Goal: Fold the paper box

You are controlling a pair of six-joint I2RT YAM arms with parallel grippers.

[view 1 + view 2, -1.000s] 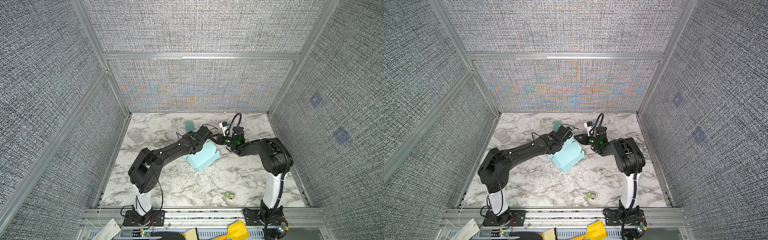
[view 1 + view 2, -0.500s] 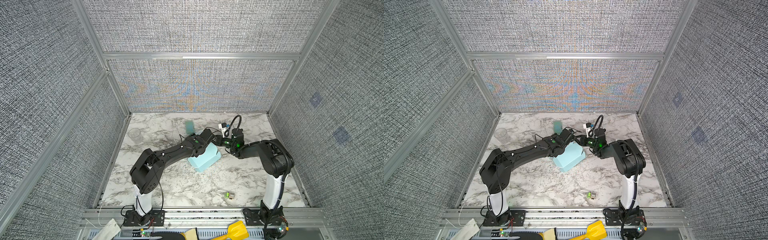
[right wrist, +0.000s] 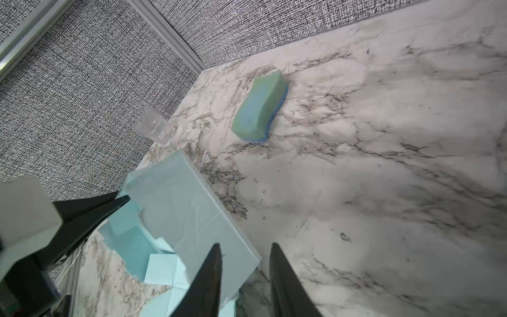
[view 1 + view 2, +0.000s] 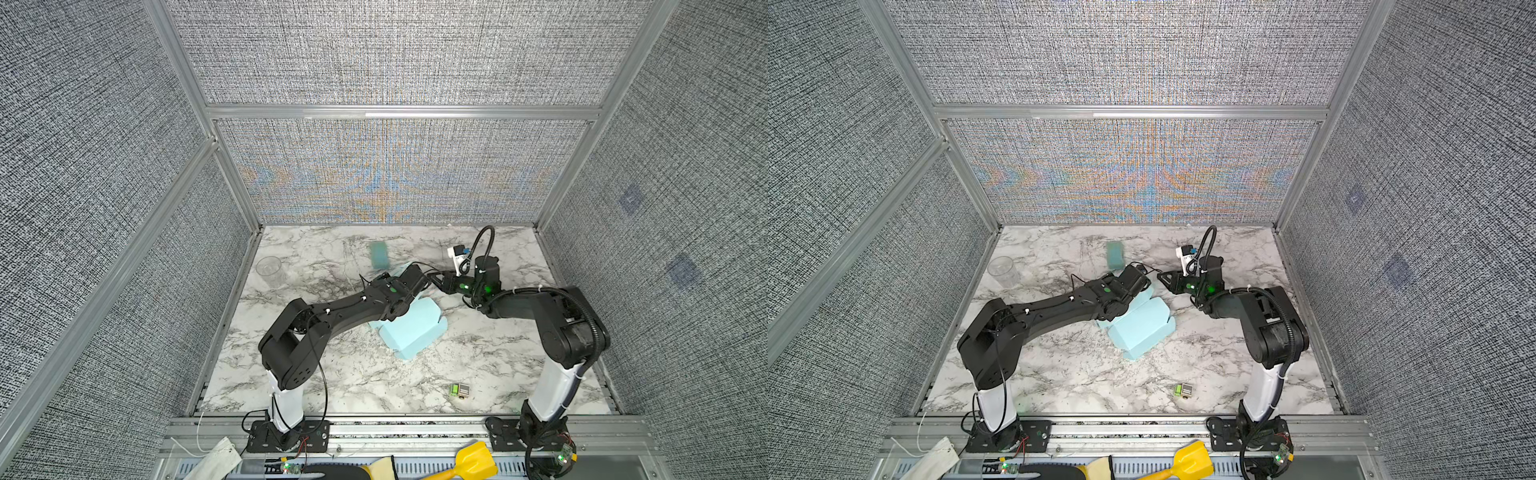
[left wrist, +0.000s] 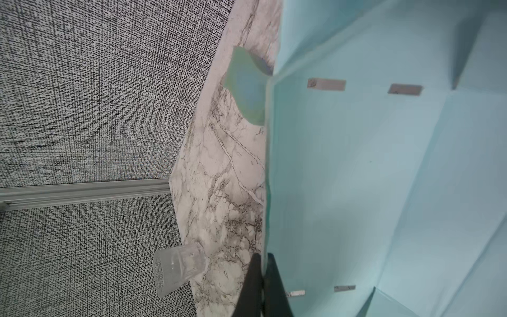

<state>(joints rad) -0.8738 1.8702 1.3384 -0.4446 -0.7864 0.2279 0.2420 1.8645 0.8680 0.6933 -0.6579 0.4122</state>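
Observation:
The paper box is pale sky-blue creased card, lying half folded mid-table in both top views. My left gripper is shut on the thin edge of one raised panel, which has small slots. In a top view it sits at the box's far side. My right gripper is open, its two fingers straddling a corner of the same raised panel without pinching it. It faces the left gripper's fingers from the right.
A green-blue sponge lies behind the box. A clear plastic cup stands near the left wall. A small green-and-grey item lies near the front edge. Fabric walls enclose three sides.
The left arm has moved only slightly with the box's panel, and the right gripper has closed in on that panel. The box has shifted a little.

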